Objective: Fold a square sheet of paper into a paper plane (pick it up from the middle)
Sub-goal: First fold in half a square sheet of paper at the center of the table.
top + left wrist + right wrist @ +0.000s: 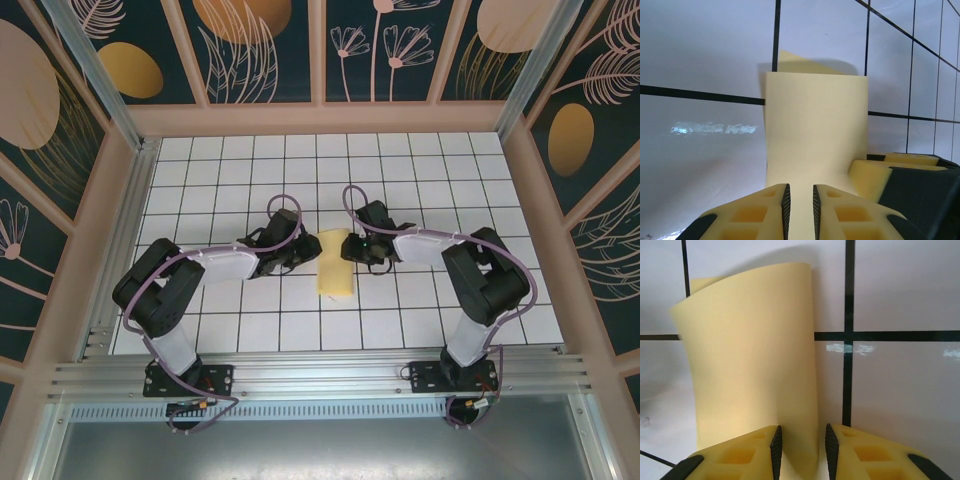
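Paper sheet (335,270) lay folded into a narrow pale yellow strip at the middle of the white gridded surface (420,180), between the two pincers. In the top view its long axis ran far-to-near, straight away from the arm bases and about parallel to the grid lines. Both ends were blunt, so no pointed nose and no clear heading either way. The near end lay flat on the surface. The far end looked lifted or curled a bit.

Left pincer (308,255) was at the strip's left edge, near its far half. In the left wrist view its pads (786,206) stood a narrow slit apart with yellow paper showing in the slit, so it was slightly open, not pressed together. That view also showed the top layer flat, with a small corner of another layer peeking out beyond its far edge.

Right pincer (347,250) was at the strip's right edge, opposite the left one, both facing inward across the strip. In the right wrist view its pads (776,447) were parted a little wider. The paper's edge sat in the gap, nearer the right pad, and I couldn't tell if it touched. The top layer bowed upward in a curve there, off the surface along one side.
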Tool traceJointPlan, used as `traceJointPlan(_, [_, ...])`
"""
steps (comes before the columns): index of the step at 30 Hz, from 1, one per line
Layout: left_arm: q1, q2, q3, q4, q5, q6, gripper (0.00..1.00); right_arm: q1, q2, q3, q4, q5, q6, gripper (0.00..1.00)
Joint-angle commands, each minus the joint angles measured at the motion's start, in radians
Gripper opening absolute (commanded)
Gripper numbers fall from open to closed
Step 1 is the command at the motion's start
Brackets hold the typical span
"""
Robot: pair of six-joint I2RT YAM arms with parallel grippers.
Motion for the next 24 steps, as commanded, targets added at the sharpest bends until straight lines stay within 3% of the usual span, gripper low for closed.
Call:
traceJointPlan(1, [-0.008,-0.014,-0.016,-0.006,-0.033,-0.016,0.23,-0.012,-0.038,-0.028,0.023,-0.014,0.021,0.33])
traceJointPlan(11, [-0.008,-0.014,-0.035,0.002,-0.038,-0.023,0.24,-0.011,-0.017,-0.015,-0.004,0.070,0.080,0.36])
traceJointPlan(18, [-0.007,-0.013,-0.074,0.031,0.020,-0.040,0.14,0.014,0.020,0.013,-0.040,0.121,0.107,0.37])
traceJointPlan(24, [-0.007,-0.059,-0.101,0.023,-0.013,-0.047,0.13,0.030,0.038,0.032,-0.081,0.179,0.098,0.37])
